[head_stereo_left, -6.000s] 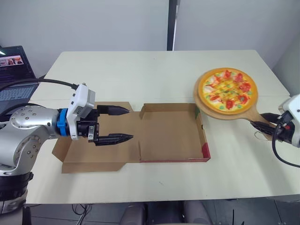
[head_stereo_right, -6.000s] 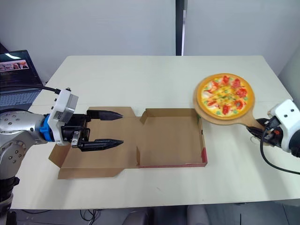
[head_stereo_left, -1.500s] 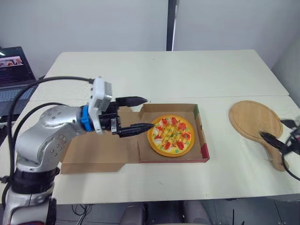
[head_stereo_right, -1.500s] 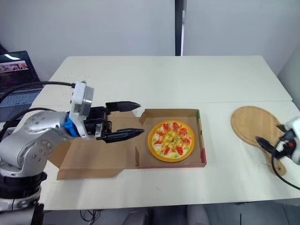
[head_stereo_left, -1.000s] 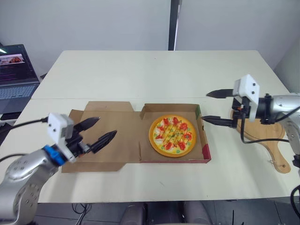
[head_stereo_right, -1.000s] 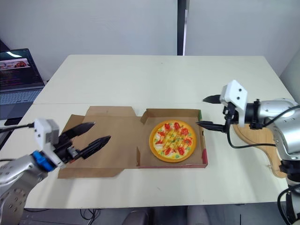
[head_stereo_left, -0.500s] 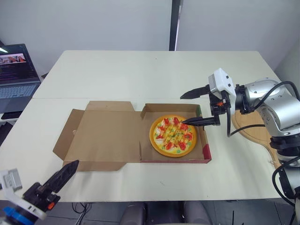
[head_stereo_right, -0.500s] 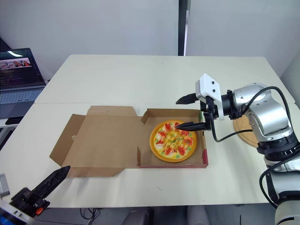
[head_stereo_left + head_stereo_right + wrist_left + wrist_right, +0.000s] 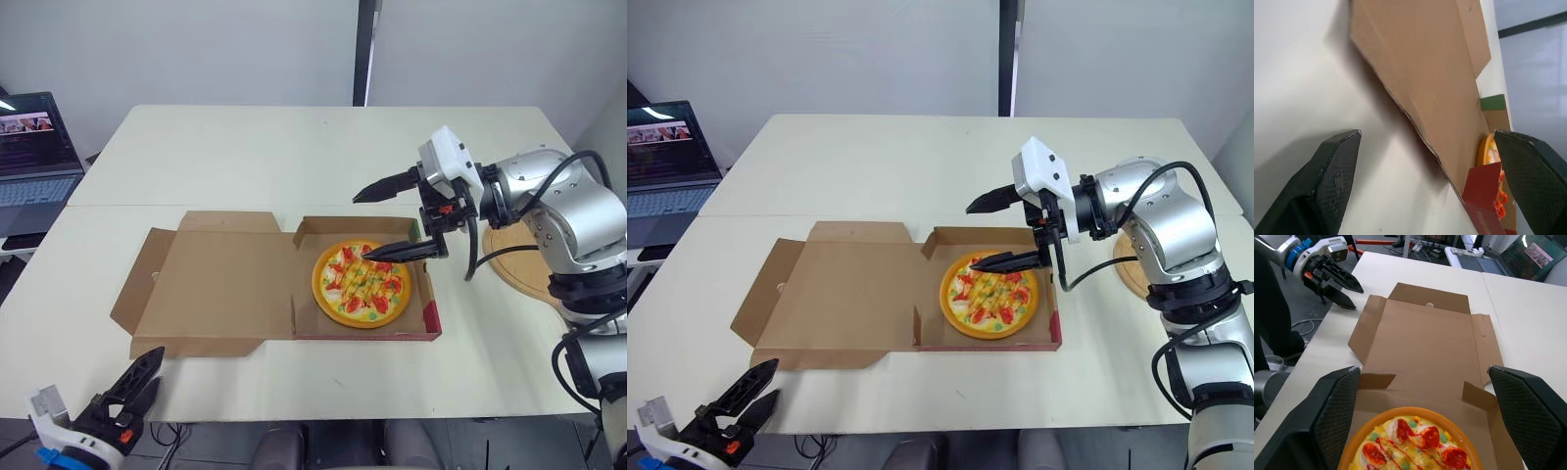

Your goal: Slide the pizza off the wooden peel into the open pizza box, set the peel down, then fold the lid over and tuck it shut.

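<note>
- The pizza (image 9: pixel 360 284) lies flat inside the tray of the pizza box (image 9: pixel 363 334), a little toward the tray's right side, with bare cardboard showing on its left.
- The box sits open on the white table (image 9: pixel 294 157). Its lid (image 9: pixel 220 284) is spread flat on the tabletop to the left of the tray, with the side flaps folded outward.
- The front right corner of the tray shows a red printed wall.
- The right gripper (image 9: pixel 360 227) hovers over the far part of the tray, pointing to the robot's left. Its two black fingers are spread wide and hold nothing.
- The lower of those fingers (image 9: pixel 392 252) reaches over the far edge of the pizza. Whether it touches the topping cannot be told.
- The wooden peel (image 9: pixel 514 264) lies on the table to the right of the box, apart from it and partly hidden behind the right arm. A black cable crosses over it.
- The left gripper (image 9: pixel 774 380) is low at the near left, its fingertips over the table and close to the lid's near corner. Its fingers are parted and empty.
- In the left wrist view, the lid's near edge runs across between the two fingers, seen from low down.
- A laptop (image 9: pixel 34 147) stands open on a surface off the table's far left side.
</note>
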